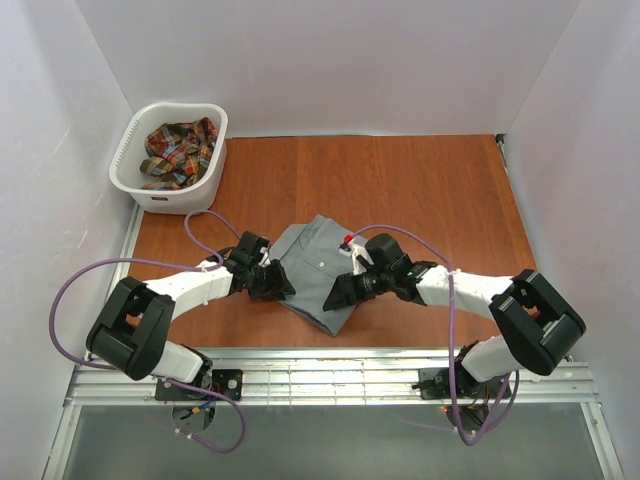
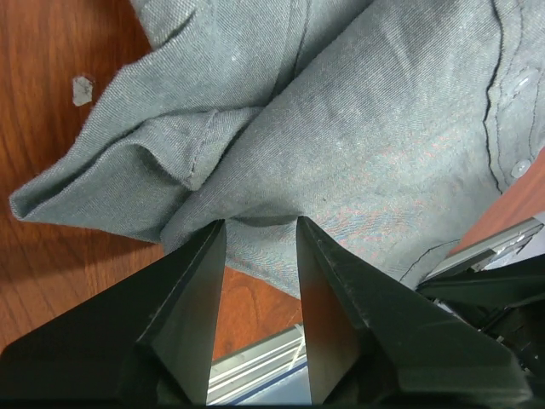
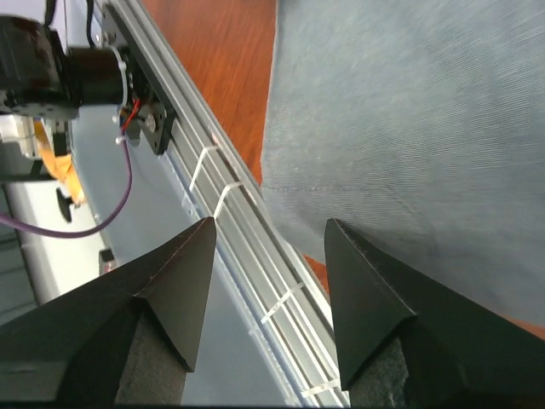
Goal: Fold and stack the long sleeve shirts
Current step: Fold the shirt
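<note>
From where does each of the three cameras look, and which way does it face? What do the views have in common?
Top external: above and behind the bases, facing down on the table; shows both arms, left pincer, right pincer, grey shirt, basket with plaid shirt.
Left wrist: on the left arm, facing along its fingers to the grey shirt's folded edge.
Right wrist: on the right arm, facing past its fingers to the grey shirt's corner and the near rail.
Shared: all three show grey shirt and table.
</note>
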`<state>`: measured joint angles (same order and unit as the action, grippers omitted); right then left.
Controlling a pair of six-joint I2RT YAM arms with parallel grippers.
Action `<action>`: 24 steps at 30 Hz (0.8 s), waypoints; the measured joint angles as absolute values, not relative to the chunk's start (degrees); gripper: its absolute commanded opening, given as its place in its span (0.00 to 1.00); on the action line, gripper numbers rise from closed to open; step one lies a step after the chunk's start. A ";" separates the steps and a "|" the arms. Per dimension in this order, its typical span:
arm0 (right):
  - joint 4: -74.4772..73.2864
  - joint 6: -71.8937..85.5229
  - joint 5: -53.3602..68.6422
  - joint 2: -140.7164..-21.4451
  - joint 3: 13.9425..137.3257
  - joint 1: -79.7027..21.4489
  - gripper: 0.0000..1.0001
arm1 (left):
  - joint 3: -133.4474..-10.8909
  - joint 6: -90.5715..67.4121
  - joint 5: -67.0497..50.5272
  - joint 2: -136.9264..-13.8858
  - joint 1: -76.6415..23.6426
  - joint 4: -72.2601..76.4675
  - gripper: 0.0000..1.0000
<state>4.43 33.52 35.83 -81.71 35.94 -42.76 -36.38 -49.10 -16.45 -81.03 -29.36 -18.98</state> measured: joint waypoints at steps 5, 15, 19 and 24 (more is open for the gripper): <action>5.85 34.94 36.10 -85.80 36.10 -44.75 0.48 | -36.29 -48.34 -16.38 -81.28 -29.04 -18.65 0.33; 12.84 38.17 40.86 -93.08 32.82 -42.92 0.45 | -37.67 -46.48 -19.42 -84.25 -23.00 -17.93 0.28; 14.57 38.44 42.85 -93.23 31.51 -42.06 0.44 | -40.82 -45.69 -20.43 -87.77 -21.30 -18.02 0.27; 11.86 37.34 42.39 -90.56 31.27 -41.98 0.44 | -43.22 -44.71 -19.84 -88.99 -21.08 -18.57 0.36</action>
